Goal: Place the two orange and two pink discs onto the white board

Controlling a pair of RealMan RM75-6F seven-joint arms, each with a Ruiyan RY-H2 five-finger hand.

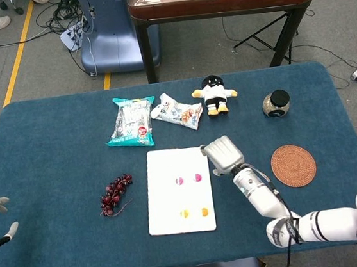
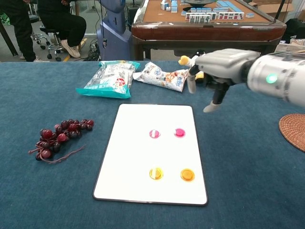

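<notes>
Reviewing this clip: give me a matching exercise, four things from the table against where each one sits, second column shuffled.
Things:
1. two pink discs
2. bunch of dark red grapes
3. round woven brown coaster
4. two orange discs

Places:
A. on the blue cloth, left of the white board
B. on the board's near half
C. on the board's far half
D. on the blue cloth, right of the board

Pairs: 1-C, 2-A, 3-D, 4-B

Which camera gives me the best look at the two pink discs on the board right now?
The chest view: the pink discs sit large and unobstructed side by side on the white board, above the orange discs. The head view shows them only as small pink spots, with the right hand off the board's right edge.
</notes>
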